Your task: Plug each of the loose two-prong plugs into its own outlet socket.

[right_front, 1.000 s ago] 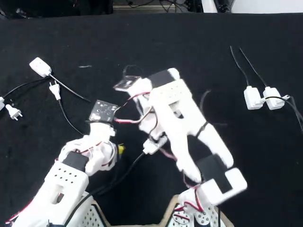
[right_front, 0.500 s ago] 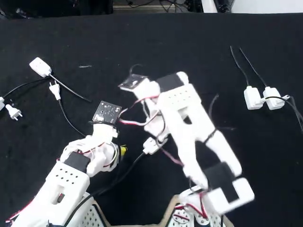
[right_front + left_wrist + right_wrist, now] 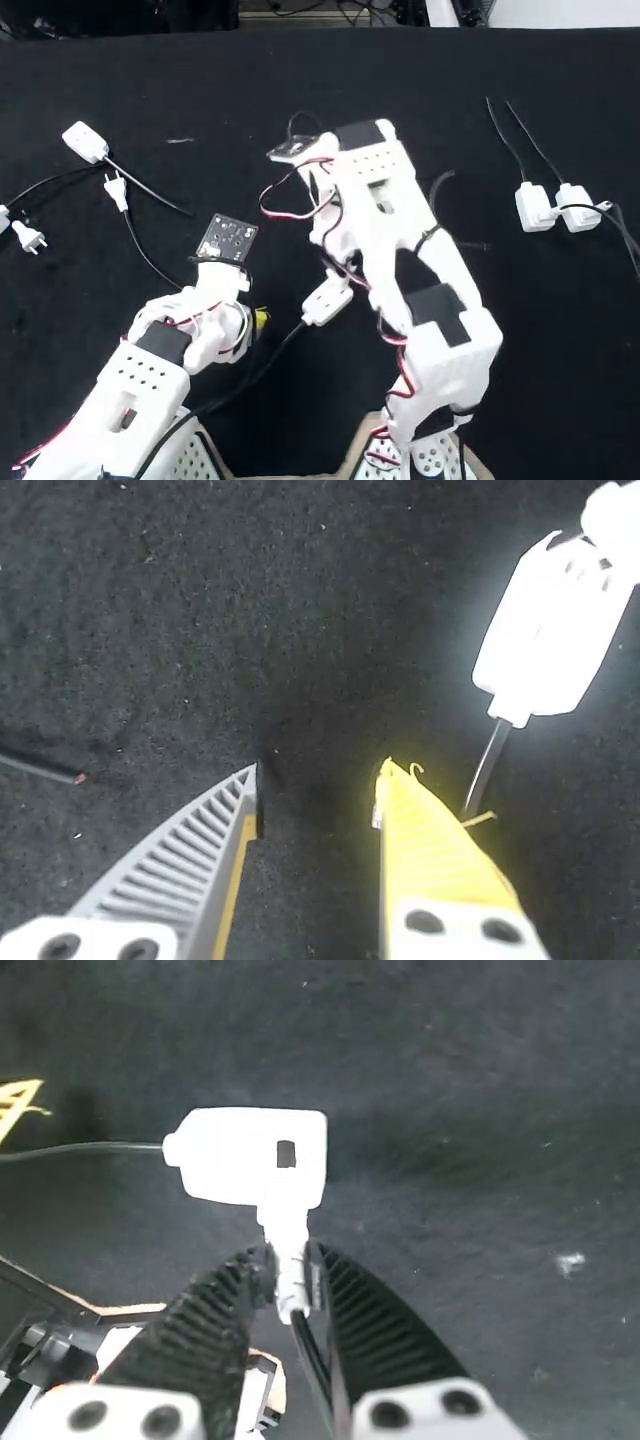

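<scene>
At the high view's centre the right arm [image 3: 385,215] has swung upright, the right gripper [image 3: 290,1265] clamped on a plug [image 3: 283,1222] pressed against the socket [image 3: 250,1155], probably seating it; the left gripper [image 3: 315,780] hangs open alongside.

The surface [image 3: 560,330] is covered in black. The outlet socket [image 3: 250,1155] and the plug [image 3: 287,1222] are moulded in white, and the socket's cable is black. The left gripper [image 3: 317,780] is fitted with ribbed fingers [image 3: 190,850], one grey and one yellow. The right gripper [image 3: 290,1256] is fitted with black ones. White is used for the left arm [image 3: 130,390] and the right arm [image 3: 385,210], with black patches and red wires.
</scene>
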### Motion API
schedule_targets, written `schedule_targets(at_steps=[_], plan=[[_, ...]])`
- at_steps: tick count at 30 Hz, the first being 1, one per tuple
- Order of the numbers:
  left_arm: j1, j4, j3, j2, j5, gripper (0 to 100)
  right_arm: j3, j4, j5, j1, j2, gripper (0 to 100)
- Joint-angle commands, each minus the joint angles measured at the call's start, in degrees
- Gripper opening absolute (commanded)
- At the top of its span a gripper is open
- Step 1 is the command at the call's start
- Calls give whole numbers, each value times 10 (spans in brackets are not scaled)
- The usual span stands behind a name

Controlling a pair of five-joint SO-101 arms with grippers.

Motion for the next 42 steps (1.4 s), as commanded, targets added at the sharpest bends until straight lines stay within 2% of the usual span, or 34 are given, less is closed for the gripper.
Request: schedule_targets(at_steps=[1,8,14,23,42], plan=[[7,-2,-4,-11,6,195,-29,18,6,39,4,10],[7,-3,-4,-11,6,195,-12,19,6,48,-62,10],[5,-4,-4,-11,6,195,61,19,25,-3,-111,10],[4,-2,-4,-11,6,195,66,19,52,-11,-68,10],[7,-1,-5,-11,6,195,32,19,54,-10,-61,10]])
